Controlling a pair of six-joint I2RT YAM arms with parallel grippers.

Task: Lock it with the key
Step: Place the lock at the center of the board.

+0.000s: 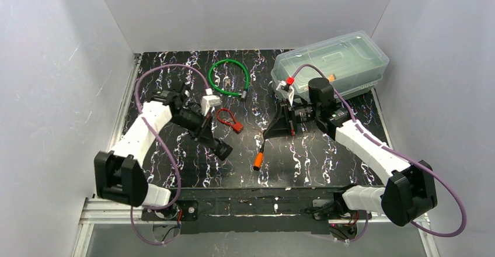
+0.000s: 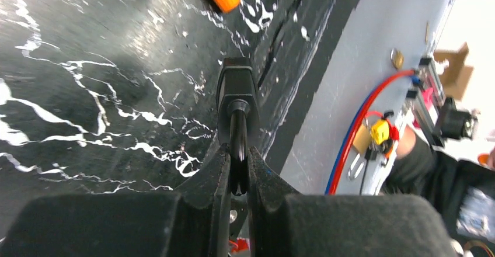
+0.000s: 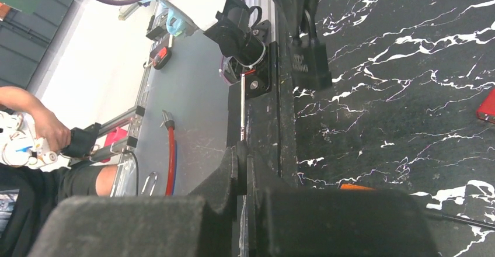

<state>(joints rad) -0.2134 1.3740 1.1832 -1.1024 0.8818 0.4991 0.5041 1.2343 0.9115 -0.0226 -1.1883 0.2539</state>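
My left gripper (image 1: pixel 211 138) is shut on the shackle of a black padlock (image 1: pixel 223 150) and holds it well above the table, left of centre. In the left wrist view the shackle (image 2: pixel 237 143) runs between the two fingers, and the padlock body (image 2: pixel 236 84) sticks out ahead of them. My right gripper (image 1: pixel 267 135) is shut on the key (image 3: pixel 242 110), a thin silver strip seen edge-on that juts from the tips. The padlock (image 3: pixel 309 64) lies ahead of the key and slightly to one side, a short gap away.
An orange-handled tool (image 1: pixel 257 162) lies on the black marbled table (image 1: pixel 303 163) under the right gripper. A green cable loop (image 1: pixel 229 77) and a small red item (image 1: pixel 229 118) lie further back. A clear plastic box (image 1: pixel 330 61) stands at the back right.
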